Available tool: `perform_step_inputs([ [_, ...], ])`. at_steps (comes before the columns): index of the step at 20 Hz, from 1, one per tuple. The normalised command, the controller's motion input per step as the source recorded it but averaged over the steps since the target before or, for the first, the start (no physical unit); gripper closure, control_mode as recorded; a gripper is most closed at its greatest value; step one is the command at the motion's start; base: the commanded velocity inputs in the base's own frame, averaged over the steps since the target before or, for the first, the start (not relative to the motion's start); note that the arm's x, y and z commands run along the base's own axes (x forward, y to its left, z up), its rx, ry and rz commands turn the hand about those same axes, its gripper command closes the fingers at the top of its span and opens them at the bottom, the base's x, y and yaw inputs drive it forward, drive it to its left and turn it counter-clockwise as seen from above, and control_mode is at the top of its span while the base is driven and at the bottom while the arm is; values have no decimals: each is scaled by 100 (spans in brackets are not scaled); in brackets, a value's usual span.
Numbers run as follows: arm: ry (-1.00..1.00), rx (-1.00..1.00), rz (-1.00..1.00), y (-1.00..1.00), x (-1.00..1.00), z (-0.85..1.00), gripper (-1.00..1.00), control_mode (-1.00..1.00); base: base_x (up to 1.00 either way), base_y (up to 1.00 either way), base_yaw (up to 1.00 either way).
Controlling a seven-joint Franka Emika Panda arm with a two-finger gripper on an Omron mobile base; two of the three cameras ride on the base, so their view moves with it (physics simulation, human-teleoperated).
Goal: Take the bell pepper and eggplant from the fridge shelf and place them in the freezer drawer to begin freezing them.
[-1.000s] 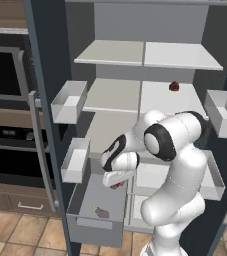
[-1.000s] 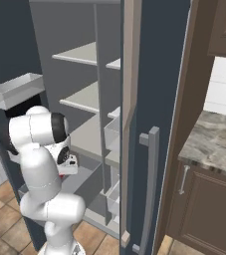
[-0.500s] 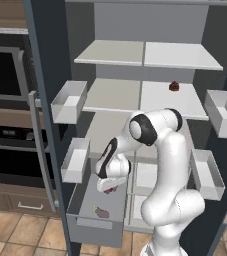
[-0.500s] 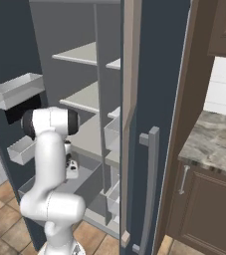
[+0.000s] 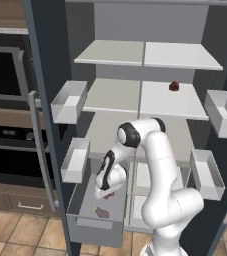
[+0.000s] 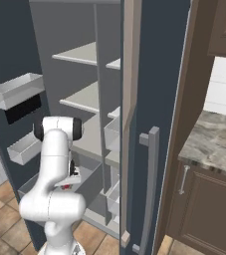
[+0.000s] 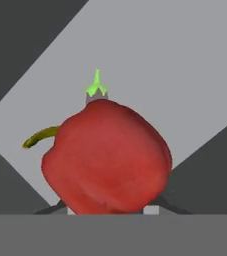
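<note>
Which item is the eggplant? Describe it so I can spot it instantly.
Look at the open grey freezer drawer at the bottom left of the fridge. The eggplant lies on its floor near the front, dark purple with a green stem cap, unlike the bright red bell pepper in the claw above it.

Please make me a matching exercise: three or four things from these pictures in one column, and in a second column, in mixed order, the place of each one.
Things
1. bright red rounded bell pepper
2. dark purple oblong eggplant
3. dark maroon round object
4. translucent white bin

Places
A. on the white shelf board in the upper right of the fridge
B. lying on the floor of the open grey freezer drawer
C. hanging on the inside of the left door
D. between the fingers of the tool, above the drawer

Pairs: 1-D, 2-B, 3-A, 4-C
</note>
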Motion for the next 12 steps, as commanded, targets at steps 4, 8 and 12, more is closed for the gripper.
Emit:
perform_step_inputs([
  [4, 0, 0, -2, 44, 48, -54, 100, -100, 0, 0, 0],
  [8, 0, 0, -2, 35, 50, -64, 100, -100, 0, 0, 0],
  [12, 0, 0, -2, 20, 67, -54, 100, -100, 0, 0, 0],
])
